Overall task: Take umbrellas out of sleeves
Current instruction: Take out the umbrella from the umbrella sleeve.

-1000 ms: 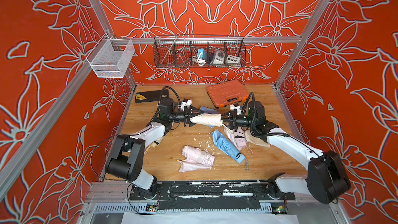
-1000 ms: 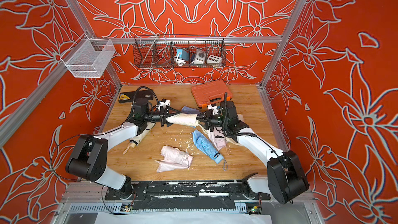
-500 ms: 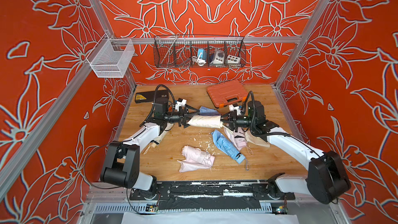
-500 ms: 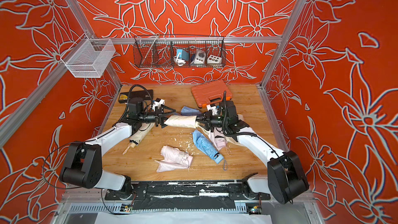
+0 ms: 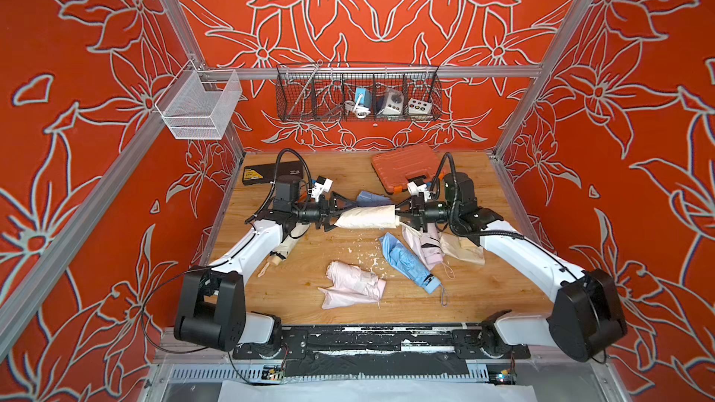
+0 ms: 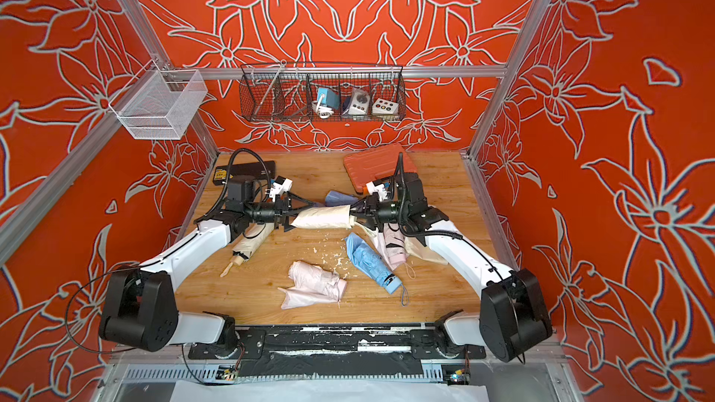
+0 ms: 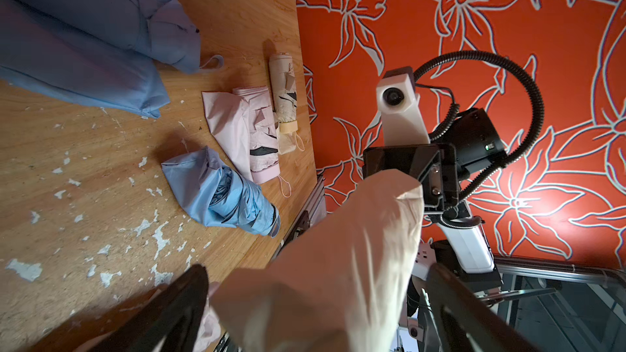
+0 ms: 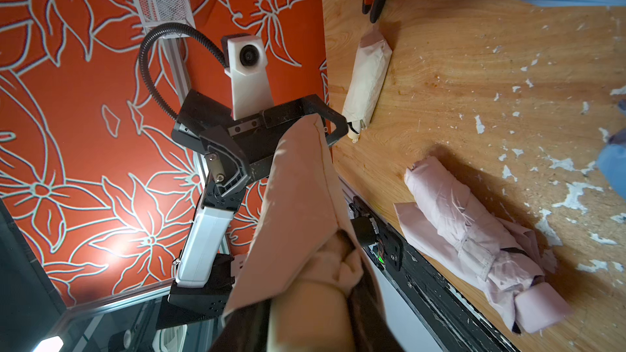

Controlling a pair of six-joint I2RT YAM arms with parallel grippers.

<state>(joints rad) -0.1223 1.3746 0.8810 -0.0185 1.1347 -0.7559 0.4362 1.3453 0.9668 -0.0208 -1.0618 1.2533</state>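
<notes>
Wooden bench (image 5: pixel 483 295) below, cream sleeve (image 5: pixel 365 217) aloft

My right gripper (image 5: pixel 401 215) is clenched on the handle of the cream umbrella (image 8: pixel 306 313); its sleeve reaches across to my left gripper (image 5: pixel 337 213), released, jaws spread around the far tip.

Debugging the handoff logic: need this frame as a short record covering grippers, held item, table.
left gripper: open, jaws either side of the sleeve's closed tip
right gripper: shut on the cream umbrella at the sleeve's mouth
cream sleeve: on the umbrella, held above the table, roughly level
lying on table: blue umbrella, pink umbrella
</notes>
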